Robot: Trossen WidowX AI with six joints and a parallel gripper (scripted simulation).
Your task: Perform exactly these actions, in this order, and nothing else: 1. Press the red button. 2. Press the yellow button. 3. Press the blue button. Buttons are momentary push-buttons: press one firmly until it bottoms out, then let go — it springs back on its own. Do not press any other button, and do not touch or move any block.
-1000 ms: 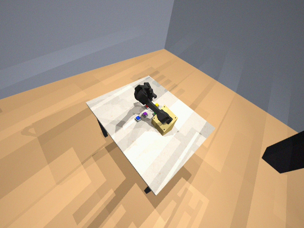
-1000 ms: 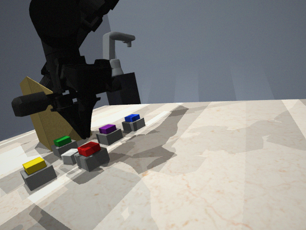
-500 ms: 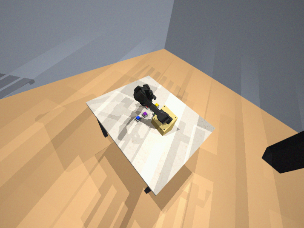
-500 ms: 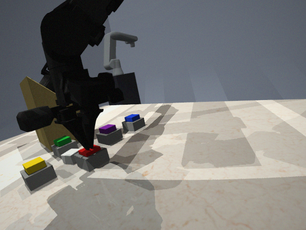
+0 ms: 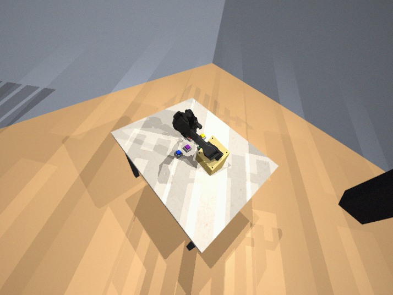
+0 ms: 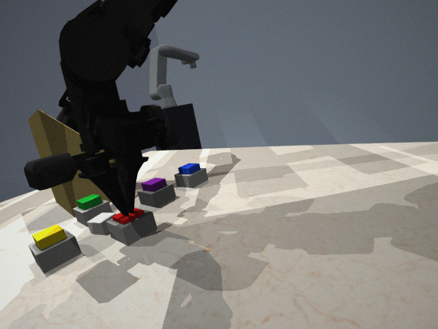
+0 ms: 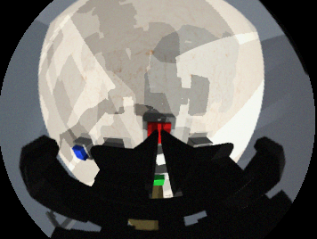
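one press is on now: my gripper point(image 6: 127, 209), jaws pressed together, pushes the red button point(image 6: 127, 216); yellow button point(image 6: 49, 236) and blue button point(image 6: 188, 168) wait.

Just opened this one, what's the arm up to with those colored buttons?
The arm's gripper, fingers shut with nothing between them, is pressing its tip down onto the red button, whose cap sits low in its gray housing. That is the first press in the sequence. The yellow button and blue button stand raised and untouched, as do the green button and purple button. A small white block sits right beside the red button's housing, apart from the fingers.
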